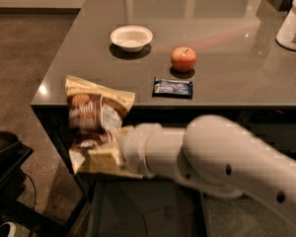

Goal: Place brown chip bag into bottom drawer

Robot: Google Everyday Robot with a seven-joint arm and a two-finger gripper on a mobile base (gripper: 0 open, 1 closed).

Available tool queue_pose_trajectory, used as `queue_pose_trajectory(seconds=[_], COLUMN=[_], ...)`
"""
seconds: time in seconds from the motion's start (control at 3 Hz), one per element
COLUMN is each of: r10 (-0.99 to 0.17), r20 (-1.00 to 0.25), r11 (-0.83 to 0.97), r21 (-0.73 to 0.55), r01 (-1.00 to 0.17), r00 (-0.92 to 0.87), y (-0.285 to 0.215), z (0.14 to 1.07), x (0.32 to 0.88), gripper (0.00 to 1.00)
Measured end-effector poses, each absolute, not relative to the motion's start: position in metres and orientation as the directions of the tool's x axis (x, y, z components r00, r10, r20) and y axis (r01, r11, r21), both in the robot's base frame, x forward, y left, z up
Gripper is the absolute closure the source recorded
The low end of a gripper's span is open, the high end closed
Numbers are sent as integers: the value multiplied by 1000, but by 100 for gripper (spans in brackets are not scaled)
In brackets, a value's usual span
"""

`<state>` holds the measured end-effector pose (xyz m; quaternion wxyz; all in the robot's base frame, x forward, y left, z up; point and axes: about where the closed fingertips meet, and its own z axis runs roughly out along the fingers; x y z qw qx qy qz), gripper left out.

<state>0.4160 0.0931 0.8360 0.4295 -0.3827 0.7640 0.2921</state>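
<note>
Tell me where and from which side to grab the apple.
Grip the apple across its round middle, coming down from above: it sits upright, stem up, nothing touching it, the blue wrapper lying just in front. The gripper is at left, below the front edge of the counter, holding the brown chip bag.

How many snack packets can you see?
2. The brown chip bag is held by the gripper in front of the counter's edge; a small blue wrapper lies on the counter beside the apple. The arm may hide others.
</note>
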Motion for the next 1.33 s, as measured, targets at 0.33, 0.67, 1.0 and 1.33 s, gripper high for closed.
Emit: queue_pose_trajectory(seconds=[0.33,0.67,1.0,1.33], r10=[-210,-171,-155,-155], r20=[-863,-845,-864,-864], r11=[560,605,631,631], r21=[280,315,286,286], r01=[-780,-731,-721,-721], r00=[-460,-506,-478,-478], y=[85,74,70,70], z=[764,694,684,684], x=[392,355,351,351], gripper=[100,100,100,100])
